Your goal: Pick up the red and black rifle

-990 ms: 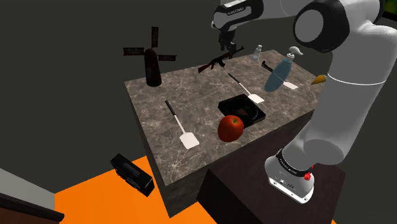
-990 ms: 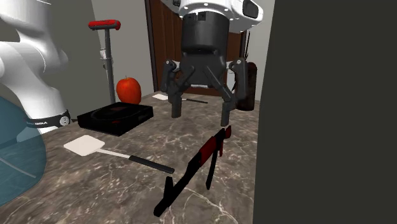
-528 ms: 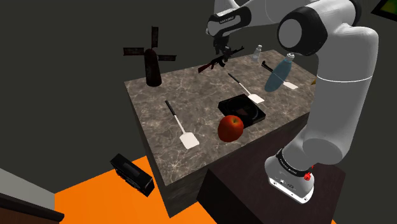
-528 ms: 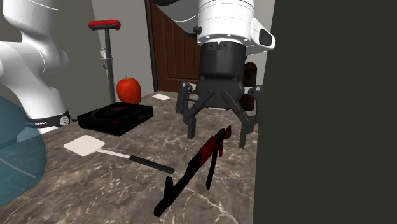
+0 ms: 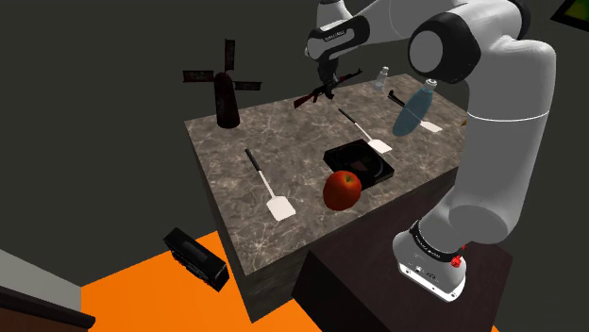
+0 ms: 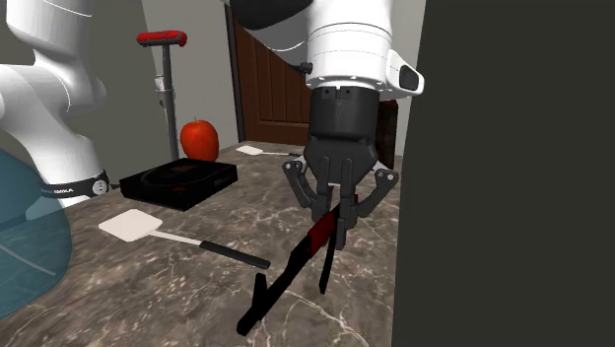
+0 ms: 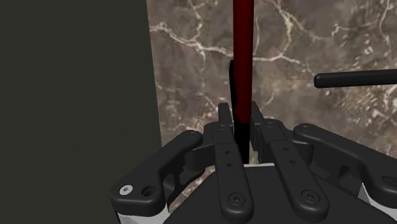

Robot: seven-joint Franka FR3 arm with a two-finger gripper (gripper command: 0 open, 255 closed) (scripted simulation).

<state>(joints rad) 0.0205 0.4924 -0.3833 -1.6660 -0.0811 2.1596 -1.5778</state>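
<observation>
The red and black rifle lies on the marble table near its far edge, close to a dark wall. My black gripper points straight down onto its middle. In the second exterior view the gripper has its fingers drawn together on the rifle, whose stock still rests on the tabletop. The wrist view shows the gripper clasping the rifle's slim red and black body between both fingers.
A dark windmill-shaped object stands at the table's far left. Three white spatulas, a black tray, a red apple, a blue bottle and a small bottle share the table. A black box lies on the orange floor.
The gripper came down over the rifle with its fingers wide apart, then closed them on the rifle's middle. The rifle has not visibly moved.
</observation>
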